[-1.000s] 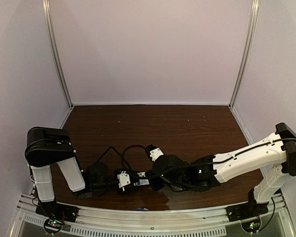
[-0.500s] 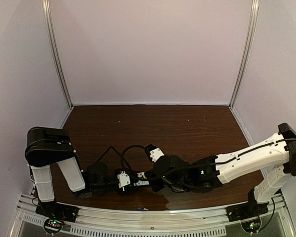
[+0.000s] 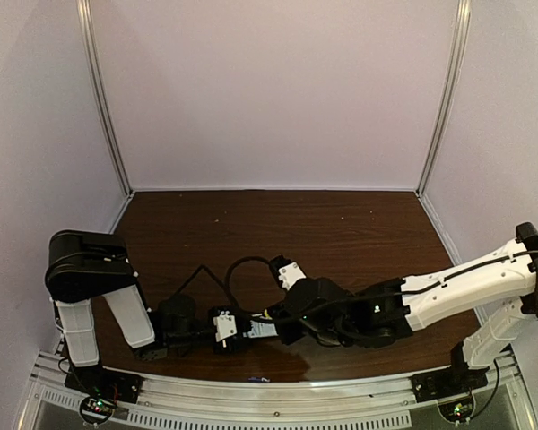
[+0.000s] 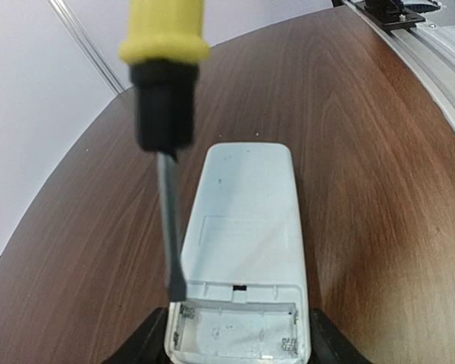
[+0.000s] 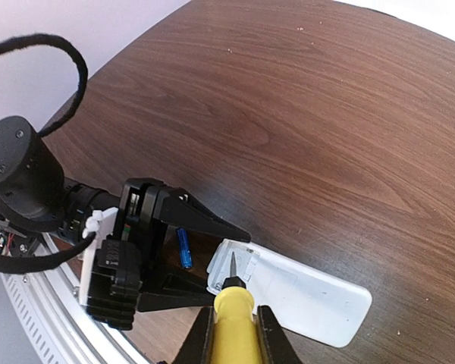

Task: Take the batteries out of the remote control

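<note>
My left gripper is shut on the remote control, gripping its open end. The remote is a flat white bar lying on the table, and its battery bay shows no cells. My right gripper is shut on the yellow-handled screwdriver. The screwdriver tip sits at the bay's left corner. One blue battery lies on the table between the left gripper's fingers, just behind the remote. A small blue item lies by the front rail; I cannot tell what it is.
The dark wooden table is bounded by pale walls at the back and sides. A metal rail runs along the near edge. Black cables loop above the left gripper. Both arms lie low at the front.
My right arm has shifted slightly to the right with the screwdriver. The left gripper and the remote have stayed in place.
</note>
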